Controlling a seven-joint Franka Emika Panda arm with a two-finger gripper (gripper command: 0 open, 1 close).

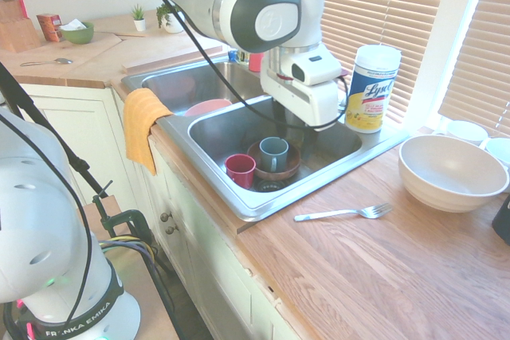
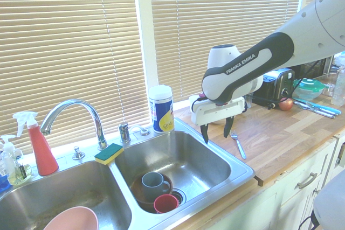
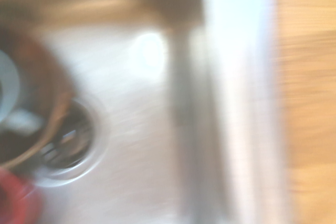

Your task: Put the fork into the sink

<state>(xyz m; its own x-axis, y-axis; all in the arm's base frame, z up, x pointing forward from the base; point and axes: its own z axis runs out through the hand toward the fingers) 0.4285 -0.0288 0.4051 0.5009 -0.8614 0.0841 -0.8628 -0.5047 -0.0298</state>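
The fork [image 1: 344, 213] lies flat on the wooden bench [image 1: 382, 268] in the lower right of the first exterior view, tines toward the right, between the sink's [image 1: 263, 205] near rim and a large cream bowl [image 1: 451, 171], touching neither. In the second exterior view the same fork [image 2: 237, 143] shows right of centre, just past the sink's [image 2: 237, 165] right rim, handle toward the camera.

The gripper [image 2: 216, 130] hangs at mid-frame in that view, pointing down over the right-hand basin's far right corner, its two dark fingers [image 2: 204, 133] clearly apart with nothing between them. It is above the rim and near the fork but not touching it. In the first exterior view the white hand sits in the upper centre and hides most of the fingers.

Inside the right basin, lower centre of the second exterior view, a grey mug [image 2: 153, 182] stands in a brown bowl [image 2: 138, 193] with a red cup [image 2: 166, 203] beside it by the drain. A pink bowl [image 2: 71, 220] rests in the left basin at the bottom left. A wipes canister [image 2: 160, 109] stands behind the sink, a green-and-yellow sponge [image 2: 109, 153] on the divider near the chrome faucet [image 2: 73, 112]. A yellow cloth [image 1: 143, 127] drapes over the sink's front edge at the left of the first exterior view.

The wrist view is blurred: basin floor, drain [image 3: 71, 148] and a strip of wood.
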